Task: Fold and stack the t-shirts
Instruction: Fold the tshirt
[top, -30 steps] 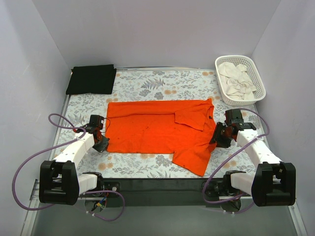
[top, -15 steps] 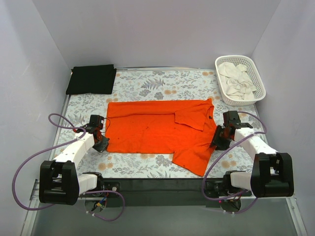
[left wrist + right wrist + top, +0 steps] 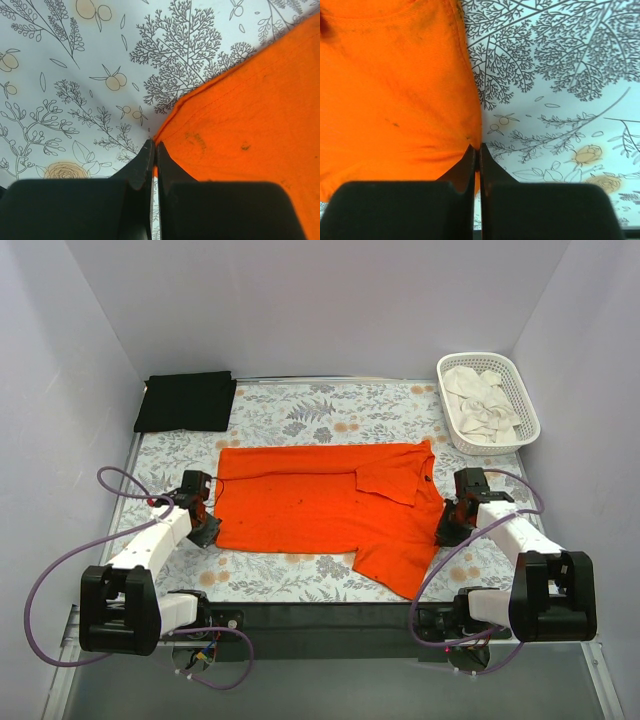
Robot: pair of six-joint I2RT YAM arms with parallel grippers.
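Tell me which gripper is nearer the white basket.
Right. The right gripper pinches the orange t-shirt at its right edge, just below the basket in the top view; the left gripper is at the opposite edge, the whole shirt between.

Top camera high behind, looking down on the orange t-shirt (image 3: pixel 320 505), left wrist camera tight on its left edge, right wrist on its right edge, both spots in top view.
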